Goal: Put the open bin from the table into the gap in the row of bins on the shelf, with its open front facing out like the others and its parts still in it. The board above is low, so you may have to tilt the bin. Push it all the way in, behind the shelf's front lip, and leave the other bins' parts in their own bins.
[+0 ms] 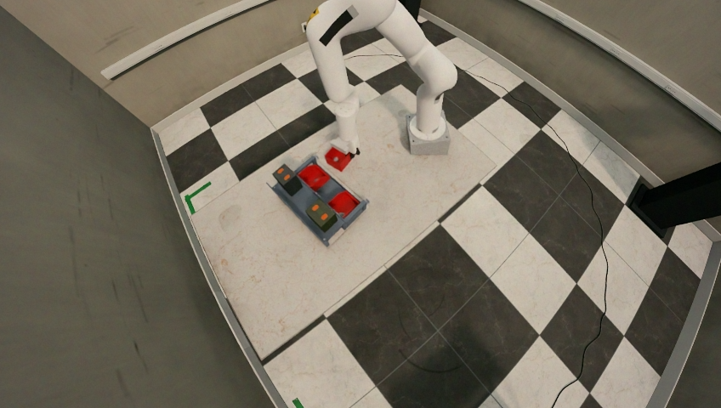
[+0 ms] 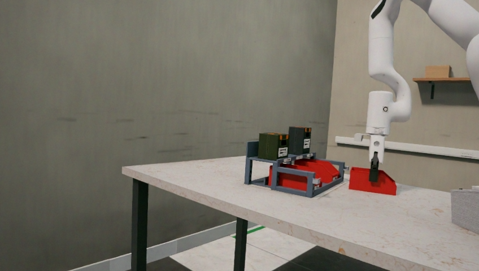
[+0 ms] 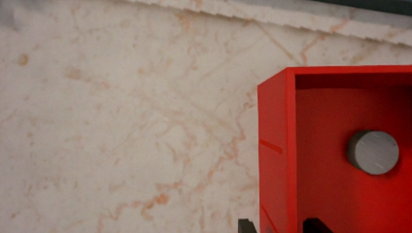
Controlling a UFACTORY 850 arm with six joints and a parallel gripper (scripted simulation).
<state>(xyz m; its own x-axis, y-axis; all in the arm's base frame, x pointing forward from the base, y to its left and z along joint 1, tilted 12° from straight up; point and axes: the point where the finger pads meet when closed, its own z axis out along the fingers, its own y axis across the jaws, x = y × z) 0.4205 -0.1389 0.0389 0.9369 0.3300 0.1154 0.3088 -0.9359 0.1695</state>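
Open bin, table-side, astride one wall.
Bin [image 1: 344, 164] [image 2: 361, 183] [image 3: 274, 116]: red, upright on the table [image 1: 405, 201] [image 2: 416, 214] [image 3: 121, 121], before the shelf [image 1: 303, 199] [image 2: 274, 179]; grey part [image 1: 336, 159] [image 3: 379, 152] inside, kept there by the level floor. Gripper [image 1: 355, 152] [image 2: 373, 178] [image 3: 280, 226]: jaws partly open, gripping nothing; one finger inside the wall, one outside, presumably to pinch it and leave the far end free to enter the gap first.
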